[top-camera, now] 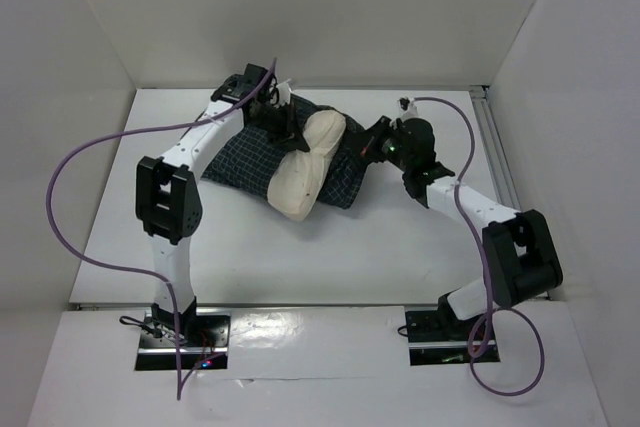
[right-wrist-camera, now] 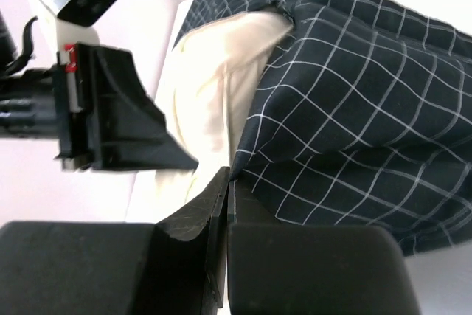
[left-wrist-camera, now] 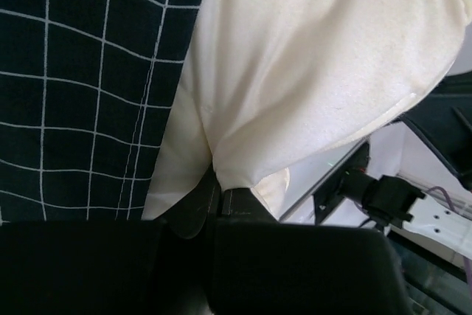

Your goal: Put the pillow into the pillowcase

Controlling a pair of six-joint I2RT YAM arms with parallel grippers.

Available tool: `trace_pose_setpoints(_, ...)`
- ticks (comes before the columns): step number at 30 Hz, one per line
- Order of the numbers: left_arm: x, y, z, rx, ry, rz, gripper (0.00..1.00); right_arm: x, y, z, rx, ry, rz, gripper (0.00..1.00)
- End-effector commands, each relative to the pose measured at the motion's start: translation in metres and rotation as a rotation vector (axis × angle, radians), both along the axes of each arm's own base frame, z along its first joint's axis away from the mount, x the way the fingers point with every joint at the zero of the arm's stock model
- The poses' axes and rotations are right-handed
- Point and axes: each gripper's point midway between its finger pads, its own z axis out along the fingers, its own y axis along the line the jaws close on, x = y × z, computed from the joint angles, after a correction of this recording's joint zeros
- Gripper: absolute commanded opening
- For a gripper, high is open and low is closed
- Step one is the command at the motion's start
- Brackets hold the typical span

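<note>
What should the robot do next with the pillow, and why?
Probably the left gripper, pinching the pillow, should push it a bit deeper into the pillowcase, while the right gripper holds the case's edge. Much of the pillow sticks out.

White desk [top-camera: 300,247], matte and bare-looking. Plain white back wall [top-camera: 320,17], white side panels left [top-camera: 50,97] and right [top-camera: 575,97]. Metal rail [top-camera: 492,142] along the desk's right edge. Glossy white front ledge [top-camera: 320,342] reflects even overhead light.

Diffuse bright overhead light; faint shadow edging the pillow [top-camera: 300,182]; glare on the near ledge [top-camera: 320,332]; wrist-view foregrounds dark, blurred.
</note>
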Motion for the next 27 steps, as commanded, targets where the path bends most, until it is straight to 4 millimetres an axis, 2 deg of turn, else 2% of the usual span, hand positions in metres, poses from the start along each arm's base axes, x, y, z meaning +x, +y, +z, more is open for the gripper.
trace_pose_setpoints(1,-0.018,0.037,-0.059,0.256,0.105,0.007,0.0,-0.01,-0.023,0.122,0.201,-0.36,-0.016,0.0)
trace_pose_setpoints(2,-0.02,0.038,-0.071,0.295,0.107,-0.017,0.0,-0.014,-0.028,0.132,0.217,-0.391,-0.025,0.0)
trace_pose_setpoints(5,-0.038,0.039,-0.092,0.35,0.163,-0.058,0.0,-0.018,-0.036,0.142,0.234,-0.416,-0.05,0.0)
trace_pose_setpoints(6,-0.043,0.041,-0.105,0.386,0.18,-0.063,0.0,-0.017,-0.041,0.144,0.244,-0.429,-0.061,0.0)
trace_pose_setpoints(8,-0.051,0.041,-0.117,0.45,0.177,-0.075,0.0,-0.021,-0.041,0.155,0.27,-0.45,-0.031,0.0)
trace_pose_setpoints(10,-0.056,0.041,-0.13,0.491,0.194,-0.087,0.0,-0.028,-0.034,0.164,0.269,-0.468,0.023,0.0)
trace_pose_setpoints(12,-0.059,0.04,-0.142,0.543,0.194,-0.099,0.0,-0.036,-0.029,0.184,0.284,-0.523,0.075,0.0)
trace_pose_setpoints(15,-0.057,0.038,-0.161,0.581,0.213,-0.109,0.0,-0.053,-0.013,0.195,0.284,-0.558,0.178,0.0)
trace_pose_setpoints(18,-0.05,0.035,-0.175,0.588,0.228,-0.113,0.0,-0.068,0.008,0.194,0.252,-0.562,0.277,0.0)
trace_pose_setpoints(22,-0.037,0.024,-0.168,0.551,0.223,-0.046,0.0,-0.077,0.019,0.173,0.214,-0.486,0.314,0.0)
trace_pose_setpoints(23,-0.032,0.017,-0.161,0.518,0.205,-0.038,0.0,-0.075,0.018,0.161,0.193,-0.449,0.3,0.0)
trace_pose_setpoints(24,-0.031,0.008,-0.148,0.464,0.191,-0.037,0.0,-0.076,0.013,0.152,0.168,-0.425,0.269,0.0)
trace_pose_setpoints(25,-0.024,0.001,-0.135,0.421,0.158,-0.03,0.0,-0.073,0.009,0.127,0.101,-0.35,0.241,0.0)
trace_pose_setpoints(27,-0.021,-0.009,-0.116,0.36,0.135,-0.013,0.0,-0.06,-0.014,0.098,0.011,-0.263,0.132,0.0)
